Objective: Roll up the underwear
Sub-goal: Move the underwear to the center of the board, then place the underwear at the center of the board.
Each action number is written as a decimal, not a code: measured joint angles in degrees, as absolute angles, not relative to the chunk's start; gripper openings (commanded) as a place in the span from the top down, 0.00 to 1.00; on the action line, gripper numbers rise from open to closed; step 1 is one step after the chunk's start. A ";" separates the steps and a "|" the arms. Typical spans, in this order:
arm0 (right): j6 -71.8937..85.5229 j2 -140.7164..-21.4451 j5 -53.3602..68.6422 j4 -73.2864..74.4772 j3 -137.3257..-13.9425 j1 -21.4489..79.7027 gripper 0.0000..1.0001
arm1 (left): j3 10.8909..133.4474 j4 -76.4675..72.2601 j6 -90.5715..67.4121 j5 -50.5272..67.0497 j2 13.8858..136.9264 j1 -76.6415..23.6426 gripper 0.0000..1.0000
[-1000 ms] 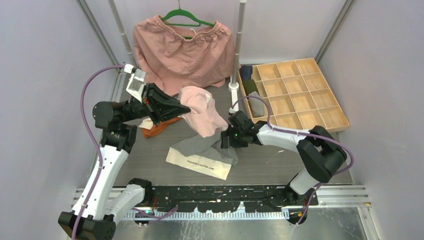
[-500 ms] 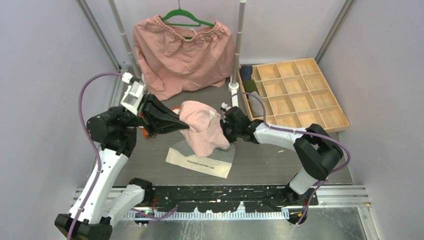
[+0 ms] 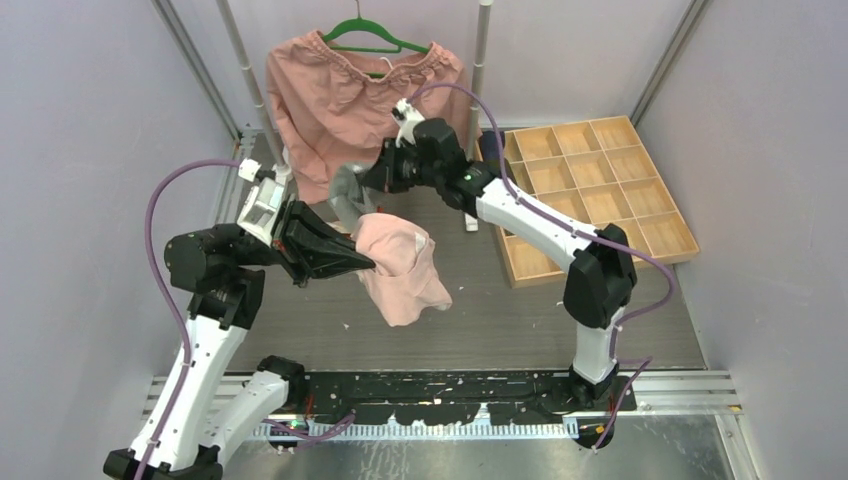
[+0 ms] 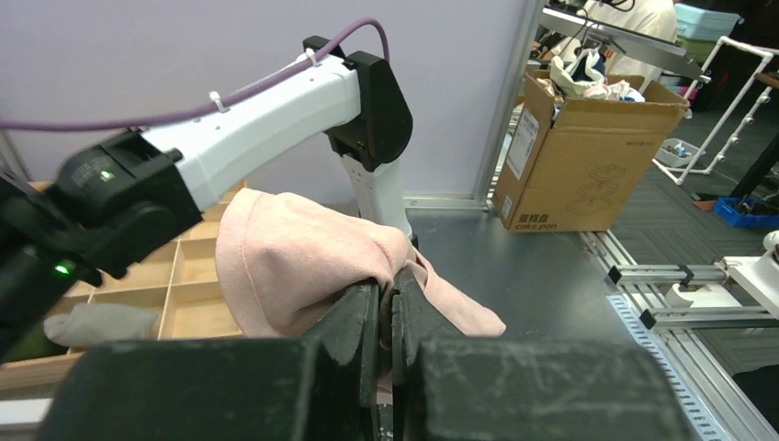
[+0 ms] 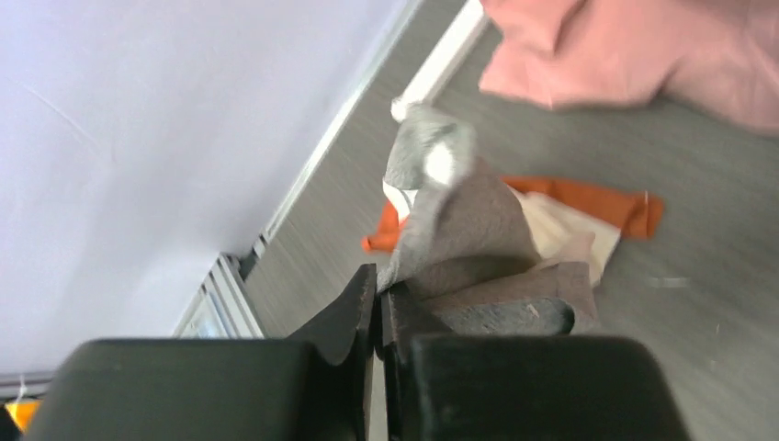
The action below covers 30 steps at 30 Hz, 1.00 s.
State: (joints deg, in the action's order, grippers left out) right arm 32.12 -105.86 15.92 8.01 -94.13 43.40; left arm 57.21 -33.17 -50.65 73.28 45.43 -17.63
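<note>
My left gripper (image 3: 372,266) is shut on the dusty pink underwear (image 3: 402,272) and holds it hanging above the middle of the table; the left wrist view shows the cloth (image 4: 294,248) pinched between the closed jaws of that gripper (image 4: 386,289). My right gripper (image 3: 366,182) is raised at the far left-centre, shut on the grey underwear (image 3: 347,195), which dangles from it (image 5: 459,230). In the right wrist view, under this gripper (image 5: 377,280), orange underwear (image 5: 634,207) and a cream piece (image 5: 560,230) lie on the table.
The large salmon-pink garment (image 3: 365,100) hangs on a green hanger (image 3: 375,38) at the back. A wooden compartment tray (image 3: 600,190) sits at the right. A white pole (image 3: 480,60) stands beside it. My right arm (image 4: 257,119) reaches across over the table.
My right gripper has lifted the grey underwear off the table and swung up to the far left. My left gripper has moved slightly nearer with the pink underwear.
</note>
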 measured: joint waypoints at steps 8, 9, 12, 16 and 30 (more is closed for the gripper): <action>30.30 -112.64 12.75 12.62 -104.05 38.89 0.22 | 59.46 -17.61 -39.35 70.13 44.86 -17.63 0.99; 30.33 -111.77 11.97 12.80 -101.71 37.89 0.21 | 59.90 -14.92 -37.56 69.32 44.86 -17.63 0.99; 30.83 -106.54 9.89 13.89 -91.02 33.45 0.18 | 60.69 -8.84 -33.69 66.50 45.08 -17.63 0.99; 32.36 -94.11 7.66 16.88 -76.47 24.58 0.15 | 61.39 -3.64 -30.74 63.59 47.48 -17.69 0.99; 29.67 -57.23 -0.30 26.15 -64.82 22.00 0.12 | 72.10 33.17 -15.59 28.67 59.79 -32.21 0.99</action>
